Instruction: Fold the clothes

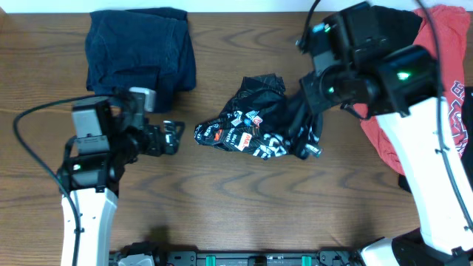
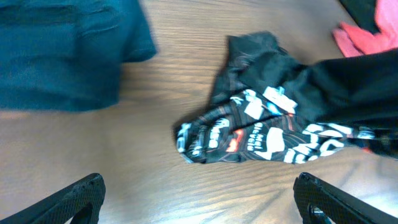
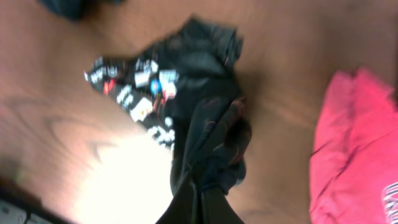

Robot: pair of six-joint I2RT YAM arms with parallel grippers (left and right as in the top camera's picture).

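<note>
Black shirt [image 1: 247,125] [image 1: 309,144], crumpled mid-table [image 1: 222,207], pinched at its 3 o'clock edge by the right gripper; left gripper [image 1: 172,138] gapes empty at 9 o'clock. Light, limp, likely slippery: grip hem corners.

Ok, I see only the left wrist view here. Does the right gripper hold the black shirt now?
Observer: Yes. In the right wrist view the right gripper is shut on a bunch of the black shirt.
Operator: And my left gripper, how does it stand to the shirt?
Observer: From overhead, the left gripper is open beside the shirt's left end and does not touch it.
Operator: What is the red cloth in my corner?
Observer: A crumpled red T-shirt with white lettering, lying apart from the black shirt.
</note>
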